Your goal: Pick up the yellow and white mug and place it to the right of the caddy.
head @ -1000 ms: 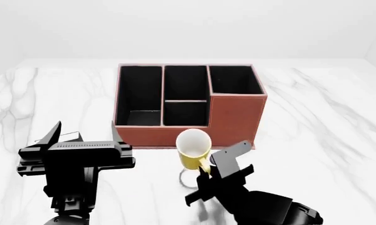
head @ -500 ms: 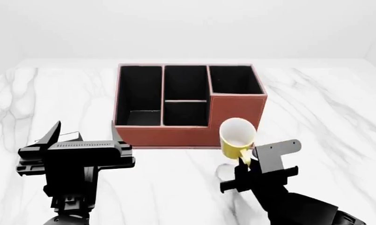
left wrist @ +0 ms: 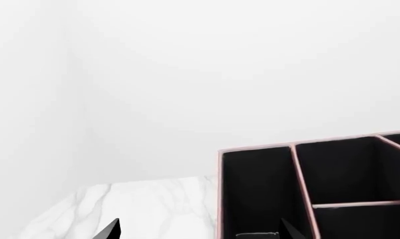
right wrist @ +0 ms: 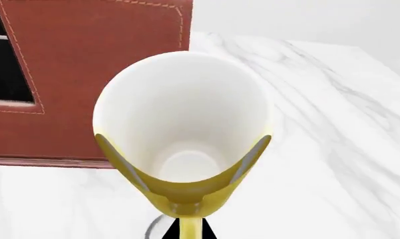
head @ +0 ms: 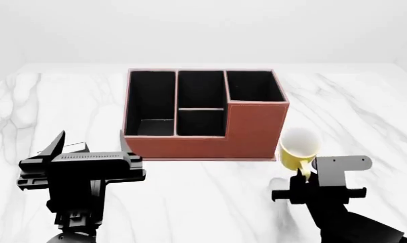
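Left wrist view first: not much to go on. You get the left end of the caddy [left wrist: 313,189], black-lined compartments with pinkish rims, cut off at the frame edge. A patch of marble worktop [left wrist: 126,204] sits beside it and a plain white wall is behind. Two dark tips of the left gripper [left wrist: 200,231] poke in at the frame edge, set wide apart with nothing between them.

Head view: big change from a second ago. The yellow and white mug [head: 298,148] was in front of the caddy's [head: 203,114] middle, half a second ago it was at the tall corner section, and now it's just past the caddy's right front corner, off the worktop [head: 365,111], with its faint shadow below. The right gripper [head: 306,174] has it by the handle, fingers clenched on it, though the handle itself is mostly hidden behind the gripper body. The left gripper [head: 88,147] hasn't budged, near the caddy's left front corner, fingers spread. Lots of bare marble right of the caddy, out to the worktop's edge.

Right wrist view: the mug [right wrist: 183,134] fills the frame, white inside, tilted mouth toward the camera. The caddy's [right wrist: 86,74] red-brown wall is just behind it. The fingers are barely visible, just dark slivers at the handle.
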